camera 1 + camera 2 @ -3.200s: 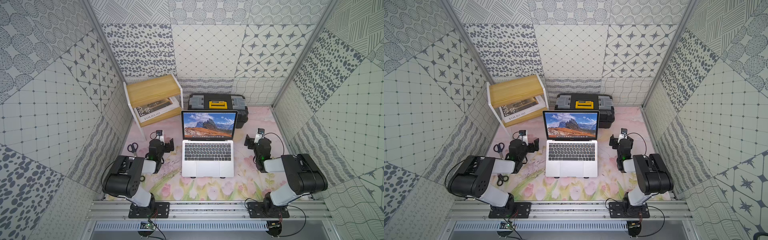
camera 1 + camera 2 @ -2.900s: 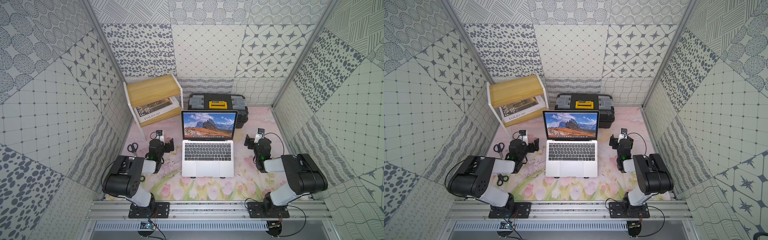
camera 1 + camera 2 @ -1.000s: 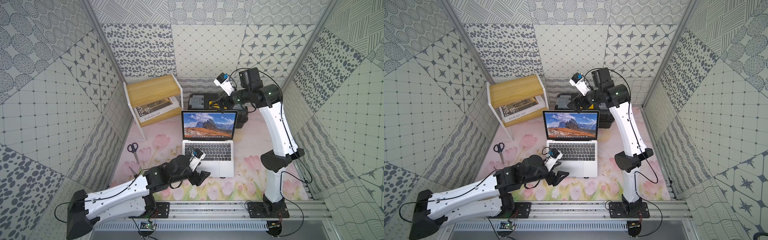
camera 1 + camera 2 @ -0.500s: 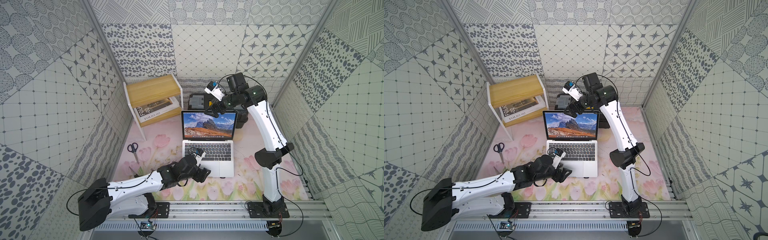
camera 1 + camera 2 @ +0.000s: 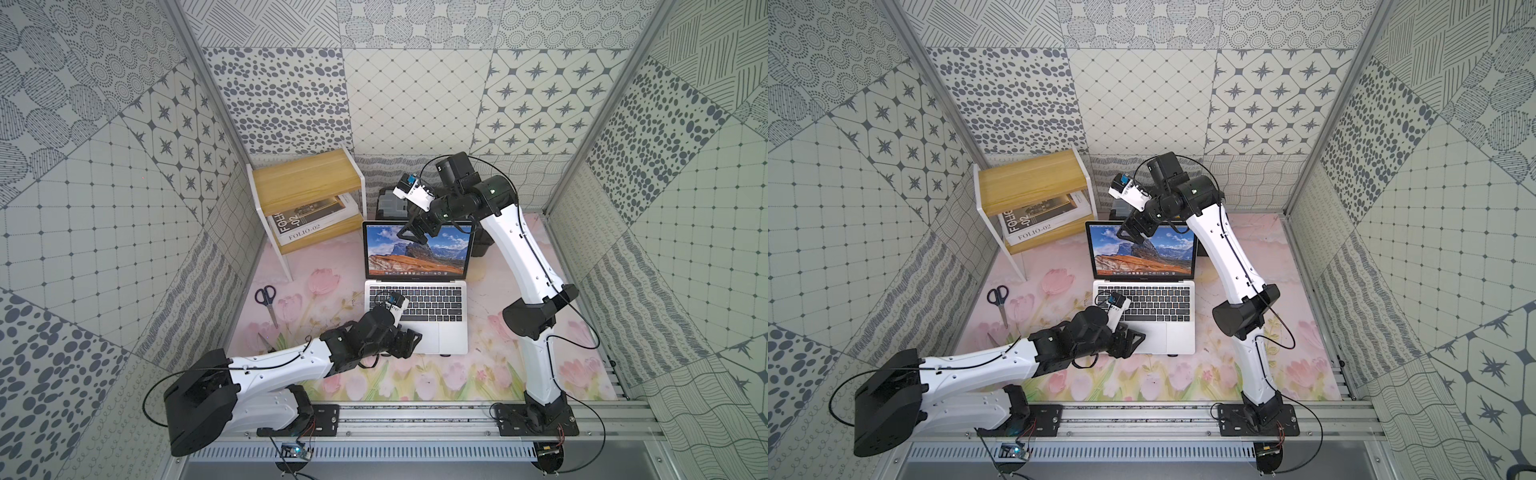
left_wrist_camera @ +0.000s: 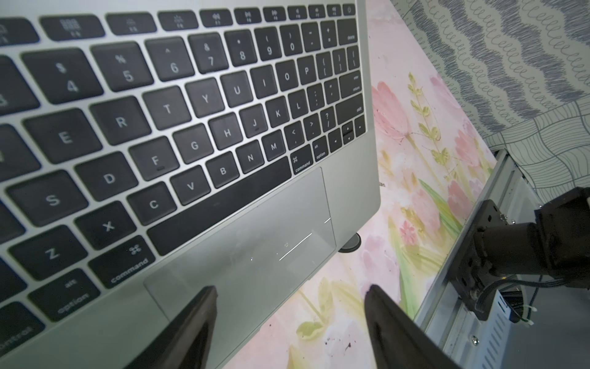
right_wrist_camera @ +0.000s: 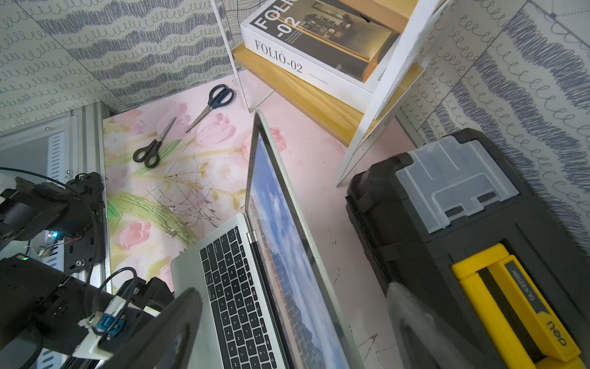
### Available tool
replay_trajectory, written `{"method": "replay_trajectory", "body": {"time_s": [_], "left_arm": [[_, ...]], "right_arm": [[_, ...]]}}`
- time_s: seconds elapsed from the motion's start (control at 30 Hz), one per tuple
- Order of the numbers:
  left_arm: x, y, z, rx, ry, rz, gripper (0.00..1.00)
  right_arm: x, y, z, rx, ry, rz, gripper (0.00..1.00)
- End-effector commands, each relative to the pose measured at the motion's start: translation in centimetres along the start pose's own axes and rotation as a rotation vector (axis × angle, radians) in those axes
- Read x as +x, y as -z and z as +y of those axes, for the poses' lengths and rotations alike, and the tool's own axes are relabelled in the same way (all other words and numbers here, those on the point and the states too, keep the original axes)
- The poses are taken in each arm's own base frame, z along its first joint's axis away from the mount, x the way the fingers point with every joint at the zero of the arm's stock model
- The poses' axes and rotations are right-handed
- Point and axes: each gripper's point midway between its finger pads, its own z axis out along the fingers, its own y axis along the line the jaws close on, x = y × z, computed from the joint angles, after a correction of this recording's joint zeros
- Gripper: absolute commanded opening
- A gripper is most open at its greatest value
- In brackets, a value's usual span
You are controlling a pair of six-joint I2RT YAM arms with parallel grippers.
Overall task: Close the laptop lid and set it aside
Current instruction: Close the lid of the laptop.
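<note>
The silver laptop (image 5: 432, 309) (image 5: 1154, 309) stands open mid-mat, with the laptop lid (image 5: 415, 253) (image 5: 1142, 253) upright and its mountain display lit. My left gripper (image 5: 409, 343) (image 5: 1131, 338) is open at the laptop's front left corner. In the left wrist view the gripper (image 6: 290, 289) has one finger over the trackpad (image 6: 255, 242) and the other over the mat, so the front edge runs between them. My right gripper (image 5: 411, 237) (image 5: 1129, 237) hangs open at the lid's top edge. In the right wrist view it (image 7: 293, 289) straddles the lid (image 7: 287, 223), holding nothing.
A black-and-yellow toolbox (image 5: 388, 205) (image 7: 447, 223) sits just behind the lid. A wooden shelf (image 5: 305, 183) holding a FOLIO-02 book (image 7: 306, 41) stands at the back left. Two scissors (image 7: 217, 99) (image 7: 153, 150) lie on the mat left of the laptop. A metal rail (image 5: 415, 419) runs along the front.
Both arms left their rest spots beside the laptop. The left gripper reached the front left corner and narrowed slightly; the right gripper moved up and left over the lid's top edge. The lid's angle is unchanged.
</note>
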Motion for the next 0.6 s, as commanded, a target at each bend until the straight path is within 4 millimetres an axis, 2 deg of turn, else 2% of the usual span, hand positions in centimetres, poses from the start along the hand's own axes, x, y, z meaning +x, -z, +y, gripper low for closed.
{"method": "replay_trajectory", "body": {"time_s": [0.0,0.27,0.57], "left_arm": [[-0.6,-0.3,-0.4,0.027,0.027,-0.027,0.76],[0.1,-0.9,-0.1,0.015,0.054,-0.005,0.75],[0.8,-1.1,1.3,-0.047,0.091,0.006,0.74]], "right_arm": [[0.7,-1.6,0.0,-0.027,0.010,0.022,0.92],[1.3,-1.9,0.6,-0.057,0.022,0.038,0.88],[1.2,-1.7,1.7,-0.094,0.032,0.033,0.79]]}}
